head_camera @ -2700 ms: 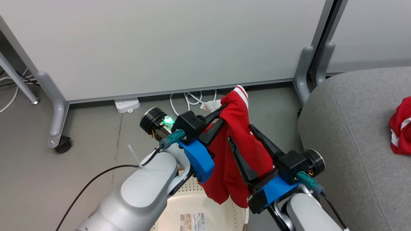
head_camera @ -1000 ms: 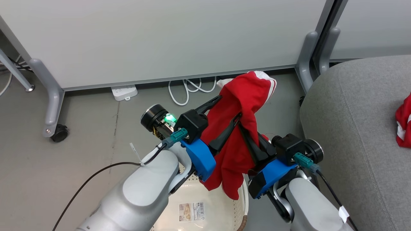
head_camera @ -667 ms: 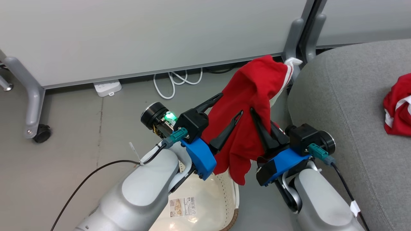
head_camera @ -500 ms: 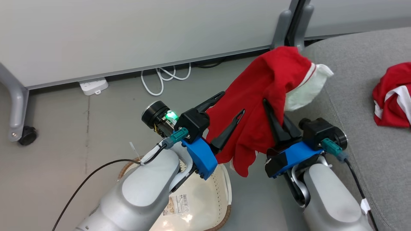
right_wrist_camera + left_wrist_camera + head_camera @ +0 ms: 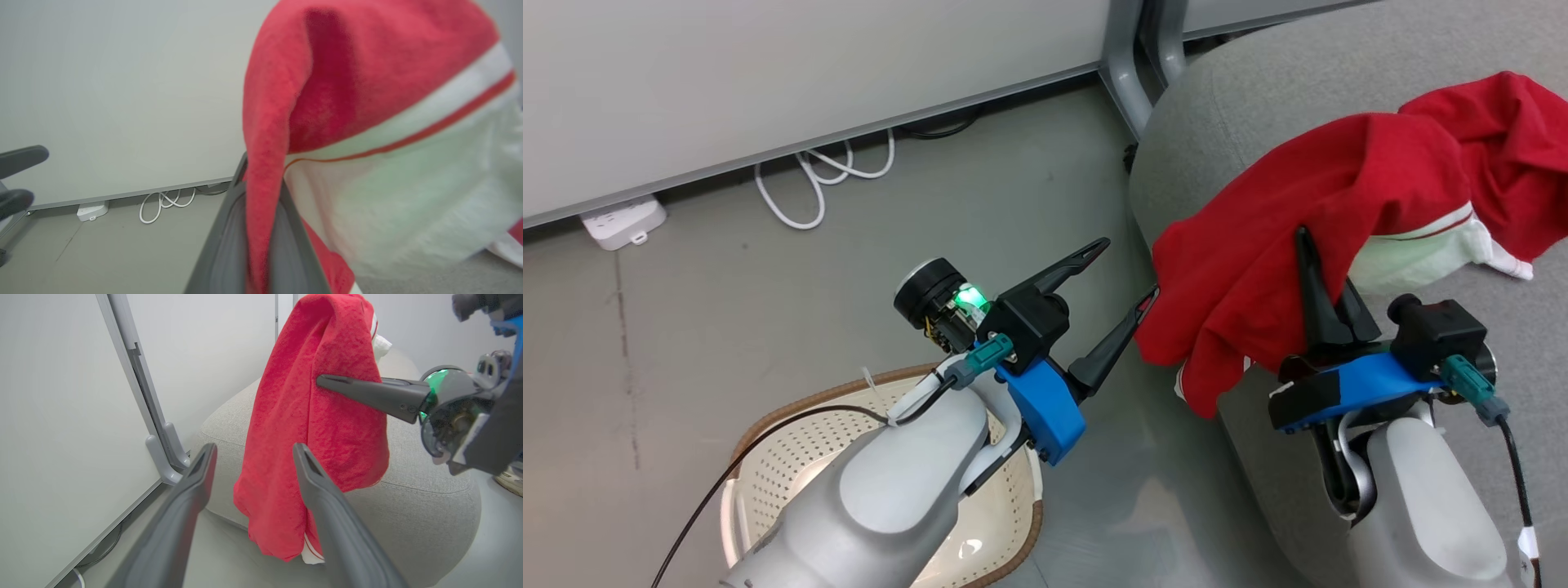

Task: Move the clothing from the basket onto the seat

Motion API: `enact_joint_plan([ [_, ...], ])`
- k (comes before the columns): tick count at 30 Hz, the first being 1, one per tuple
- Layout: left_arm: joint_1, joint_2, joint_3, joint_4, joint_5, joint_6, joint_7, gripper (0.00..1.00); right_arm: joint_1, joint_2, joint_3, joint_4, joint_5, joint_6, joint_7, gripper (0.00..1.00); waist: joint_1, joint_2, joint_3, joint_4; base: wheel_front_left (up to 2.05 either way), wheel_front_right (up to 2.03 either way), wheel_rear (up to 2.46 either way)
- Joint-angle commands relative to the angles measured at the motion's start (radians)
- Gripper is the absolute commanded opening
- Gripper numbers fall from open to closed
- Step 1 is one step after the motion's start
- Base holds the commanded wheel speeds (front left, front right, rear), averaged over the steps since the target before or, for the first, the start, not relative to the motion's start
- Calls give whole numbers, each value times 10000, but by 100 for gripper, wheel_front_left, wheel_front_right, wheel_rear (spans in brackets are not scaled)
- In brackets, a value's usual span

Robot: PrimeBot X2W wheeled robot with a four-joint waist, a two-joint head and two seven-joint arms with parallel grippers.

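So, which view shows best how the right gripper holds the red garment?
The right wrist view: a fold of the red garment is pinched between the shut fingers of the right gripper. The head view shows it draped over them; the left wrist view, hanging loose.

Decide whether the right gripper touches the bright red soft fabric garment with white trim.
Touching. The right wrist view shows the red garment pinched between the right gripper's shut jaws.
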Motion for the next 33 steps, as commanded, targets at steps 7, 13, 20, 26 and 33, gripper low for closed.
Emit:
enact_joint_plan([
  [7,55,47,-197,-22,23,-96,-30,100,622,8,-762,-499,251,-7,1,0,-1,0,447,-997,0,0,0],
  [13,-62,36,-408,23,22,-122,-27,100,966,8,-1050,-716,463,-7,1,0,-1,0,694,-1459,0,0,0],
  [20,-216,26,-542,92,-24,-158,-25,100,1102,9,-1069,-787,742,-7,1,0,-1,0,875,-1696,0,0,0],
  [26,-303,70,-507,82,-104,-137,-26,100,860,9,-1008,-920,780,-7,1,0,-1,0,978,-1675,0,0,0],
  [33,-485,231,-393,-65,-122,-12,-21,100,-107,7,-856,-1380,450,-7,-1,0,-1,0,1290,-1619,0,0,0],
])
